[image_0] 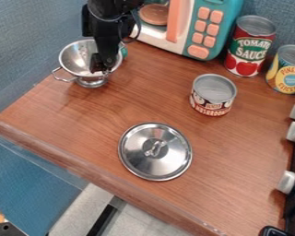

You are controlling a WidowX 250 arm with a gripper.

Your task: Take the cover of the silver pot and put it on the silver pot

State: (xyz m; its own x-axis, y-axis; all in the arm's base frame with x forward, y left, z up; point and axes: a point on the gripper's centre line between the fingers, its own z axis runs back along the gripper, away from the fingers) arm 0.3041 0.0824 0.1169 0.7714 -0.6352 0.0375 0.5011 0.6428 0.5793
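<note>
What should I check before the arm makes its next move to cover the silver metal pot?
1. Round silver metal lid flat on the table, loop handle upward: ok.
2. Lid apart from the short metal can with a red-and-white label: ok.
3. Silver metal pot upright and uncovered: ok.
4. Black gripper positioned over the lid: not ok, it is at the pot.
5. Gripper open for grasping: cannot tell.

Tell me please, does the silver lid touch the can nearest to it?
Apart: the camera view shows bare wooden counter between the lid and this can.
</note>
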